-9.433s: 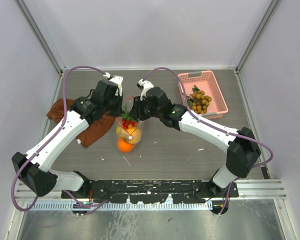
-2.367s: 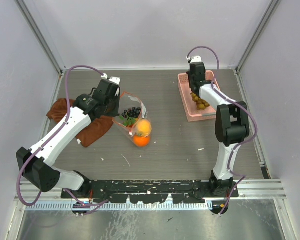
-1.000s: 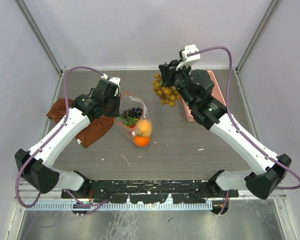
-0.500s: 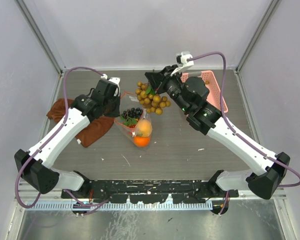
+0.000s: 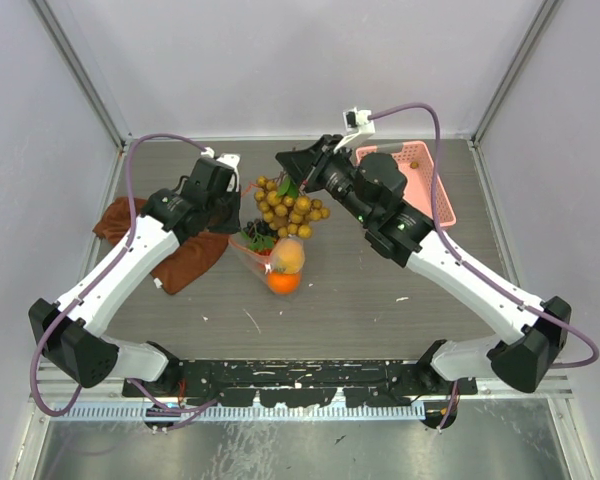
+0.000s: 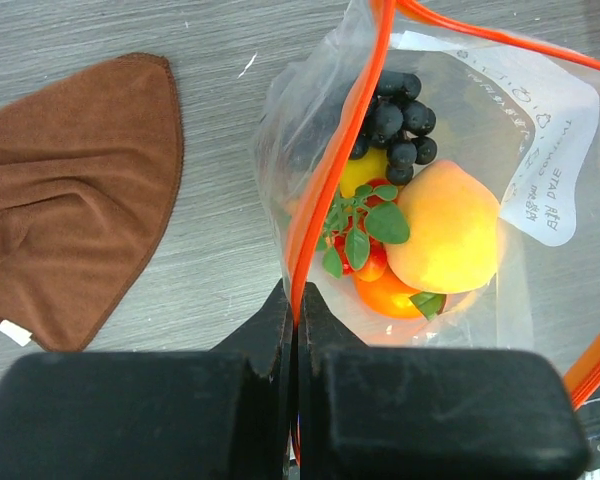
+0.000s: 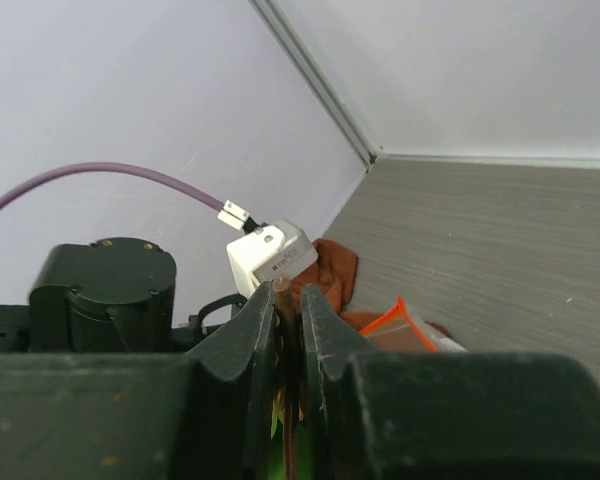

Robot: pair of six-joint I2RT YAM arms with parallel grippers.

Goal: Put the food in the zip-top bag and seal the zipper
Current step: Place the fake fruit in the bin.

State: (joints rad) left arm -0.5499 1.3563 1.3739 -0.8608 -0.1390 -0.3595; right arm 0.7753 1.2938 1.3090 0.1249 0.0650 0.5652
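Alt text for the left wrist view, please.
Left gripper pinches the zipper edge of the clear bag, holding its mouth open. Inside lie grapes, a yellow-orange fruit and an orange; a brown cloth lies nearby.

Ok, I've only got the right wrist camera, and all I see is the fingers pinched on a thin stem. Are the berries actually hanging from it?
Observer: Yes. In the top camera the berries dangle below the right gripper, and in that view they overlap the far end of the bag.
Operator: Is the bag held open?
Observer: The left gripper is shut on one side of the zipper. The other side stands apart, so the mouth gapes.
Operator: Anything in there yet?
Observer: Dark grapes and a round orange fruit, among others.
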